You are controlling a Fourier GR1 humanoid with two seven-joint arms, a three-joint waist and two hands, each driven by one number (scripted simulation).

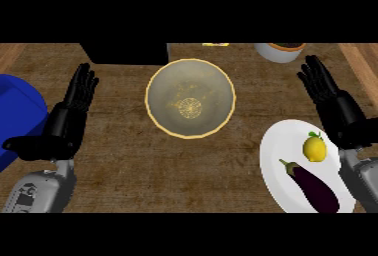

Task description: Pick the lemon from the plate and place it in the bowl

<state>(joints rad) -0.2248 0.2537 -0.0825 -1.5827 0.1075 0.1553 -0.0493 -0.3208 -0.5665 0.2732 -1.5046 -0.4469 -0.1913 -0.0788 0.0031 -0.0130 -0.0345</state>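
Yellow oval lemon (pixel 314 148) is seen on the round white plate (pixel 284 142) at near right, just beside a dark purple aubergine (pixel 316 187). The black right hand (pixel 334 102) and left hand (pixel 68 117) are held open, empty. By a misplaced grasp the lemon could be rolled against the aubergine.

Kitchen: wood counter (pixel 125 165) w/ bowl (pixel 190 97), plate (pixel 277 150), veg.
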